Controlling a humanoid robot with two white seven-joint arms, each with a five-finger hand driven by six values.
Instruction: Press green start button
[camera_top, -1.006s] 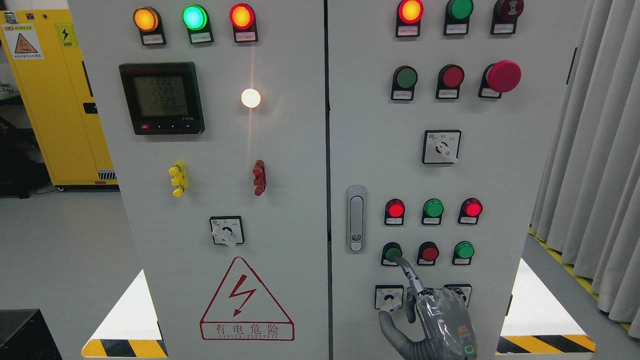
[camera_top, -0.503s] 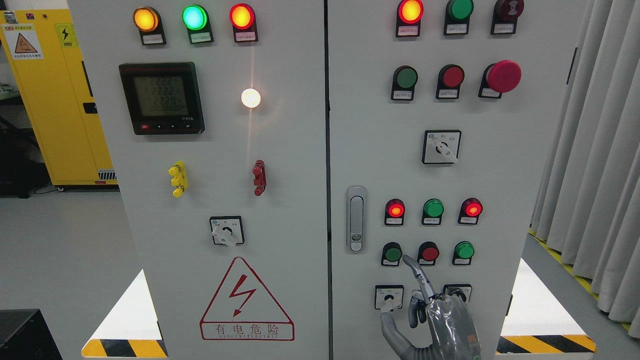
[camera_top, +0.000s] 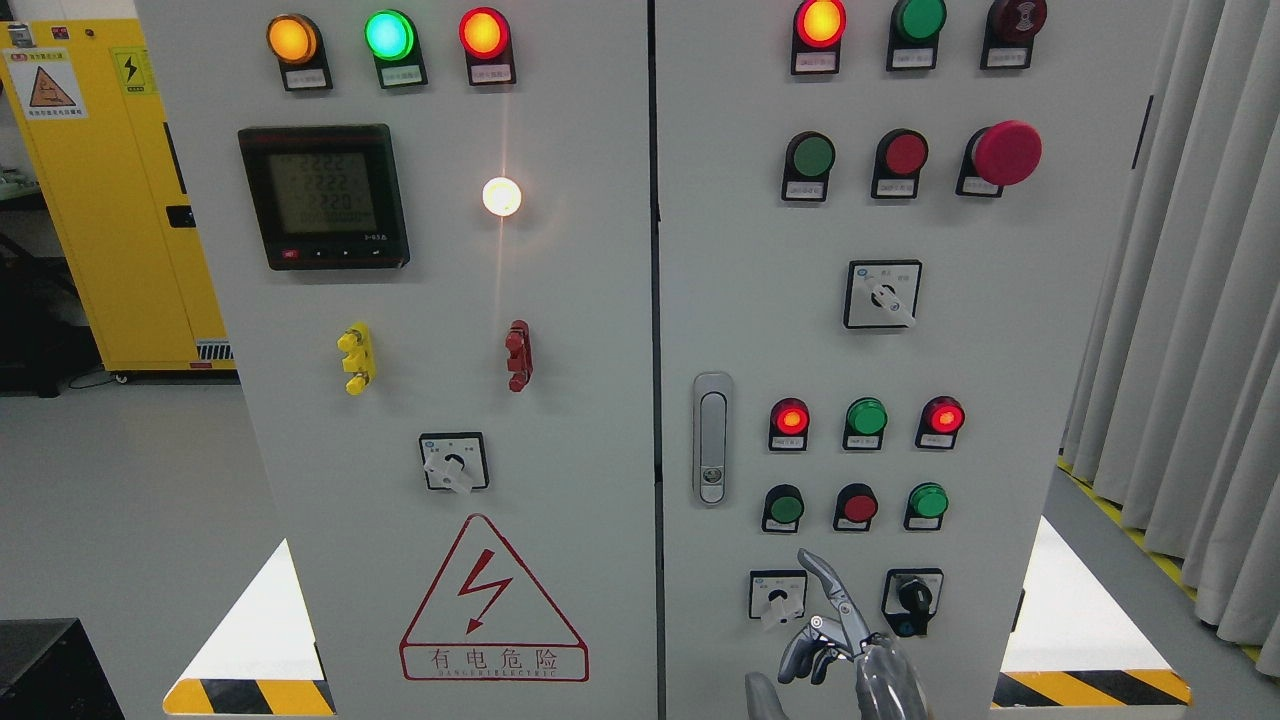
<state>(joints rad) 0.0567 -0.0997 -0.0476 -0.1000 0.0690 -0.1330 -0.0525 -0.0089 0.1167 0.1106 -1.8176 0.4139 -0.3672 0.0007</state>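
The right hand (camera_top: 850, 650) has been drawn down and away from the green button (camera_top: 785, 507) since the earlier frames, where its index fingertip lay on that button; the fingertip is now well below it, clear of the panel controls.

The green button is set in the lower part of the right cabinet door (camera_top: 1000, 400), at the left end of a row of three, facing straight out of the door toward the camera. It is round, so no long axis can be told. A red button (camera_top: 858, 507) is just beside it to the right, and a second green button (camera_top: 928, 500) follows. Above this row, a red lamp (camera_top: 790, 417), a green lamp (camera_top: 866, 416) and another red lamp (camera_top: 943, 416) are seen, both red ones lit. A door latch (camera_top: 712, 438) stands left of the green button.

Below the button, a white selector switch (camera_top: 778, 596) and a black key switch (camera_top: 912, 598) are mounted. Between them the right hand is seen at the bottom edge, its index finger extended upward and leftward, the other fingers curled, nothing held.
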